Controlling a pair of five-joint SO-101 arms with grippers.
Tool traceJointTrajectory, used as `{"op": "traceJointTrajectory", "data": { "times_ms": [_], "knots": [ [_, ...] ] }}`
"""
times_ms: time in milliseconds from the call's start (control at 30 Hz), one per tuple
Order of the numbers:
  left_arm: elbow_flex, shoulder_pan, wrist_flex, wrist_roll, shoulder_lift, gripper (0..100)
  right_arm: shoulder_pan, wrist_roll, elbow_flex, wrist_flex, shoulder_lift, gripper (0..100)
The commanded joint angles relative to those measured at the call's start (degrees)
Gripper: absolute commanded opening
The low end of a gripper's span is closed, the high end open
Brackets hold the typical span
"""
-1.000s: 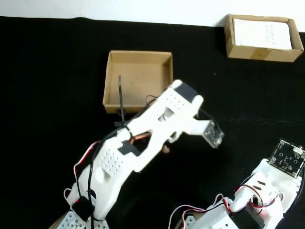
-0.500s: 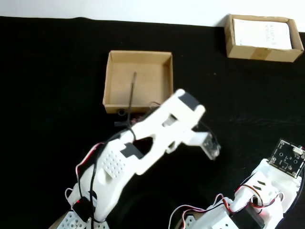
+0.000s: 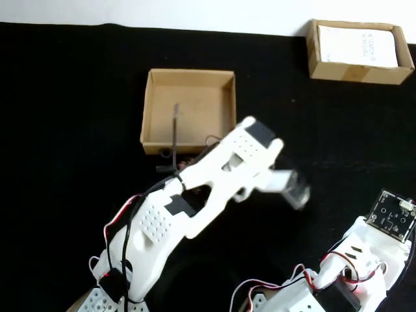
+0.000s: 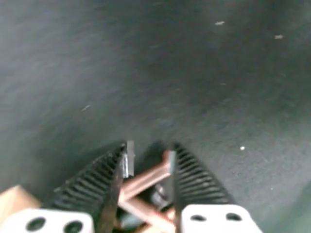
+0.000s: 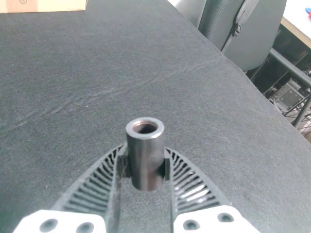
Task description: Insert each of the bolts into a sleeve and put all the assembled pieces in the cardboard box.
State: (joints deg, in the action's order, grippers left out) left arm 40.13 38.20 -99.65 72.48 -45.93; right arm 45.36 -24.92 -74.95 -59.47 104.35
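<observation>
Tabletop: black cloth tabletop (image 3: 71,97), matt, fine weave, a few pale specks.
Left arm: white plastic left arm (image 3: 221,166), blocky with perforated panels, over mid-tabletop, just in front of the cardboard box.
Left gripper: left gripper (image 4: 148,151), black ribbed wedge fingers on white mounts; jaws partly open, not clamped, around a copper-coloured metal bolt (image 4: 146,180), a smooth shiny rod set slantwise across the gap; threads not discernible.
Right arm: white plastic right arm (image 3: 364,260), at the near right corner.
Right gripper: right gripper (image 5: 144,160), same ribbed fingers, closed around a dark grey metal sleeve (image 5: 145,145), a short smooth cylinder, upright, round bore open.
Cardboard box: open square brown cardboard box (image 3: 148,110), shallow, towards the far edge, centre.
Second box: smaller cardboard box (image 3: 354,71), far right corner, white sheet inside.
</observation>
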Motion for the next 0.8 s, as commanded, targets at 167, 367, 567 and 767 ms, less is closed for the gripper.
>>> {"op": "traceJointTrajectory", "data": {
  "times_ms": [167, 367, 567, 767],
  "knots": [
    [-2.4, -6.3, -1.5, 0.4, 7.4, 19, 0.2, -0.1, 0.4, 1.1, 0.7, 0.7],
    [-8.1, -8.7, -1.1, 10.2, 8.6, 10, 0.2, -0.1, 0.3, 0.9, 0.7, 0.7],
    [-6.7, -7.0, -0.3, 10.2, 3.6, 2, 0.2, -0.1, 0.7, 0.9, 0.7, 0.7],
    [-5.6, -5.8, -0.7, 10.2, 0.7, 2, 0.4, -0.1, 0.8, 1.2, 0.7, 0.7]
  ]
}}
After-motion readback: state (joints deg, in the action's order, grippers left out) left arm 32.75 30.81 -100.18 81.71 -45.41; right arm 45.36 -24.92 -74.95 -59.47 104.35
